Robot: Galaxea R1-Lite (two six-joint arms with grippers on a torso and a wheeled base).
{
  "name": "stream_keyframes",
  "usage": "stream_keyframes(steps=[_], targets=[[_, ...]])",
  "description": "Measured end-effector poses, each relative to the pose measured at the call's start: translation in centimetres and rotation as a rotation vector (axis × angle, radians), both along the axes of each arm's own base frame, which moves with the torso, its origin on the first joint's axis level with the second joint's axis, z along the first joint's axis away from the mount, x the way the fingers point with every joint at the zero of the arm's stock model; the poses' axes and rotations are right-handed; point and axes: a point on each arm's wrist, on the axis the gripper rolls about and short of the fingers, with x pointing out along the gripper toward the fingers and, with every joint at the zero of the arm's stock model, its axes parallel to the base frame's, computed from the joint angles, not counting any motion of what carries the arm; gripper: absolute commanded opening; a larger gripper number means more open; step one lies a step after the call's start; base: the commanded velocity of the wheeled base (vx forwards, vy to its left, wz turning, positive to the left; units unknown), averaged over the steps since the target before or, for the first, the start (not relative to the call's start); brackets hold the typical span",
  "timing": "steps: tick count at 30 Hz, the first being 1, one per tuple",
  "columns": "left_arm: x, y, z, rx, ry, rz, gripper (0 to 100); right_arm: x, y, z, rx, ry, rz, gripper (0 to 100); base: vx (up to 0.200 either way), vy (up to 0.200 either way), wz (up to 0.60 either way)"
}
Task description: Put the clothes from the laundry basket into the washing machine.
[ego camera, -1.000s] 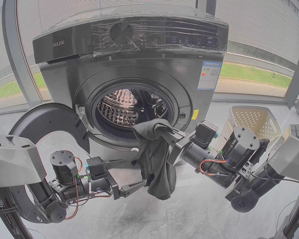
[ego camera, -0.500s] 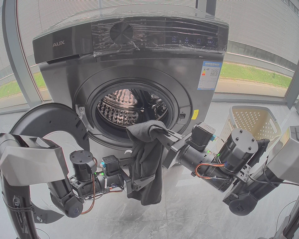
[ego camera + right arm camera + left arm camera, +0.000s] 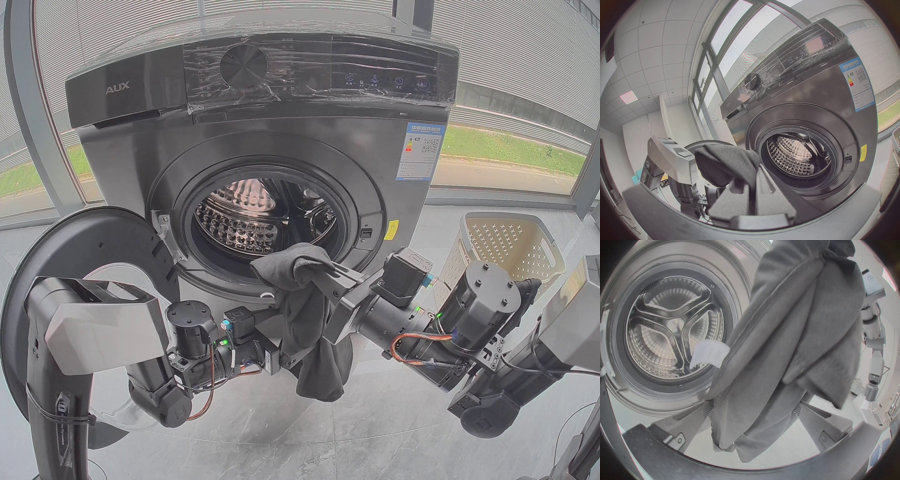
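Over the last second the left arm is seen to have swung in from the lower left. Its left gripper (image 3: 292, 332), earlier just touching the edge of the hanging cloth, is now set astride the lower part of the dark grey garment (image 3: 315, 369). The right gripper (image 3: 326, 275) has stayed almost in place, and the garment's tail hangs about as low as before. The garment is held in front of the lower lip of the opening of the washing machine (image 3: 262, 125), outside the drum (image 3: 250, 219), with the door (image 3: 81, 250) swung wide to the left. The laundry basket (image 3: 506, 244) stands well apart on the right. It is judged that the loose tail is being gathered so that the whole piece can be fed through the opening; the load is not yet in. In the left wrist view the left fingers (image 3: 690, 421) are shown spread apart with the cloth hanging between them, unclamped, and a white care label (image 3: 709, 354) is picked out against the drum. The head view leaves both unclear. In the right wrist view the right fingers (image 3: 768, 190) are seen pressed together on a fold of the garment, which is draped over their tips.
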Motion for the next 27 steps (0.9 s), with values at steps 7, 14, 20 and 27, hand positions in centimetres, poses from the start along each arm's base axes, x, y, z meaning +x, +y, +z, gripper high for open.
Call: stream_keyframes(steps=[7, 14, 20, 27], targets=[[1.4, -0.6, -1.4, 0.001, -0.003, 0.032, 100, -0.6, 0.0, 0.2, 0.002, 0.001, 0.005, 0, 0.0, 0.0, 0.0], [2.8, -1.2, -2.2, -0.012, -0.022, 0.073, 0, -1.0, -0.1, 0.1, -0.006, 0.008, 0.012, 0, 0.0, 0.0, 0.0], [2.9, -1.2, -2.9, -0.003, -0.013, 0.074, 0, -1.0, -0.1, 0.1, -0.005, 0.008, 0.012, 0, 0.0, 0.0, 0.0], [1.5, -0.9, -2.5, 0.016, 0.014, 0.051, 0, 0.2, -0.6, 0.6, 0.014, -0.012, -0.018, 0, 0.0, 0.0, 0.0]])
